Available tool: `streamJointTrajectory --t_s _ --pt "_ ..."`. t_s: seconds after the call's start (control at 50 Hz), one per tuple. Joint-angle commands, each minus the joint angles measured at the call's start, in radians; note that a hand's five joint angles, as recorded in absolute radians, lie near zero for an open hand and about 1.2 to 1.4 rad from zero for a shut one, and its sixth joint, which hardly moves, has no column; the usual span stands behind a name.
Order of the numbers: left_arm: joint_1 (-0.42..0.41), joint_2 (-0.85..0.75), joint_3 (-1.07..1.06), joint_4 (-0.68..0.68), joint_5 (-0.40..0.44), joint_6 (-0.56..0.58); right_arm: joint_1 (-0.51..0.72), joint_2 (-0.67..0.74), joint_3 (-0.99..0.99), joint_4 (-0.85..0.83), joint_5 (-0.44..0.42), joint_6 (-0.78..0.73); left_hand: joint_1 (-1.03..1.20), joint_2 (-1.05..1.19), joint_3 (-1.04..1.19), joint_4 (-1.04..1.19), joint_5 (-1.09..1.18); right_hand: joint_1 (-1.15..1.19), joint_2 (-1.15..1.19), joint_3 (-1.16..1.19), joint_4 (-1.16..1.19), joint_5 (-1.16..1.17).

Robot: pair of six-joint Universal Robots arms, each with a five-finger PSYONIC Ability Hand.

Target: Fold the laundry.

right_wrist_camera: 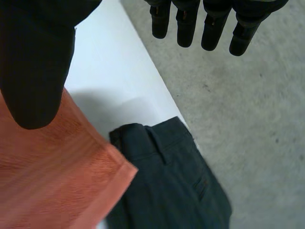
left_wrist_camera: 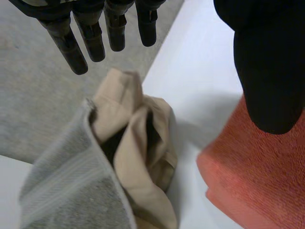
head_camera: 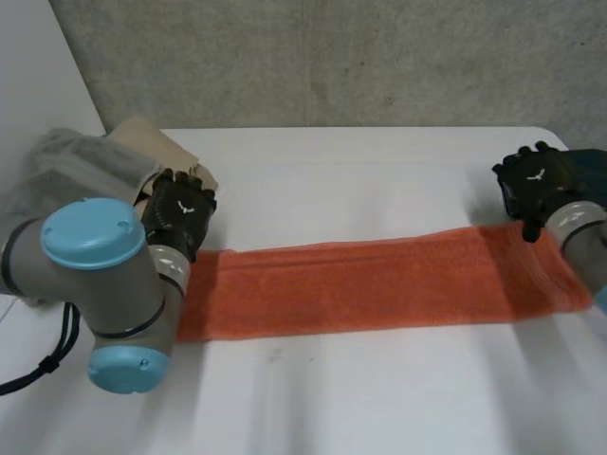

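An orange towel lies across the table as a long folded strip. My left hand hovers at its left end. In the left wrist view this hand is open, its fingers straight, its thumb over the orange towel without gripping it. My right hand is at the strip's right end. Its own wrist view shows that hand open too, thumb above the orange towel, fingers spread clear of it.
A grey towel and a beige cloth are heaped at the table's far left corner, just beyond my left hand. A dark garment lies at the table's right edge beside the strip's end. Concrete floor lies past the edges.
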Motion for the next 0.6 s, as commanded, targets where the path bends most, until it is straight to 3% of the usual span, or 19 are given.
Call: streamJointTrajectory --t_s 0.02,0.08,0.18,0.42,0.48,0.52,0.56,0.6 --pt "-0.005 0.143 -0.096 0.000 0.011 -0.050 -0.144 -0.173 0.151 0.237 -0.110 0.129 -0.026 -0.028 -0.033 -0.029 -0.048 -0.052 -0.038 -0.034 -0.033 -0.047" --pt "-0.005 0.184 -0.131 -0.001 0.027 -0.105 -0.236 -0.182 0.192 0.322 -0.201 0.115 -0.026 -0.028 -0.033 -0.029 -0.048 0.037 0.051 0.055 0.056 0.042" --pt "-0.005 0.209 -0.159 -0.001 0.076 -0.188 -0.308 -0.179 0.241 0.346 -0.275 0.055 -0.023 -0.024 -0.029 -0.026 -0.044 0.164 0.177 0.181 0.182 0.169" --pt "-0.005 0.201 -0.161 -0.003 0.088 -0.223 -0.319 -0.082 0.243 0.220 -0.278 0.001 -0.023 -0.024 -0.029 -0.026 -0.044 0.231 0.245 0.249 0.250 0.236" --pt "-0.006 0.201 -0.161 -0.003 0.088 -0.223 -0.322 -0.044 0.232 0.216 -0.276 0.000 -0.023 -0.024 -0.029 -0.026 -0.044 0.404 0.418 0.422 0.422 0.409" --pt "-0.006 0.201 -0.162 -0.003 0.088 -0.223 -0.323 -0.026 0.217 0.219 -0.270 -0.002 -0.023 -0.024 -0.029 -0.026 -0.044 0.682 0.696 0.700 0.701 0.687" --pt "-0.006 0.203 -0.161 -0.003 0.088 -0.223 -0.330 -0.022 0.206 0.222 -0.262 -0.002 -0.023 -0.024 -0.029 -0.026 -0.044 1.167 1.181 1.185 1.186 1.173" --pt "-0.006 0.208 -0.162 -0.003 0.086 -0.223 -0.371 -0.036 0.215 0.210 -0.243 -0.002 -0.023 -0.024 -0.029 -0.026 -0.044 1.170 1.184 1.187 1.188 1.175"
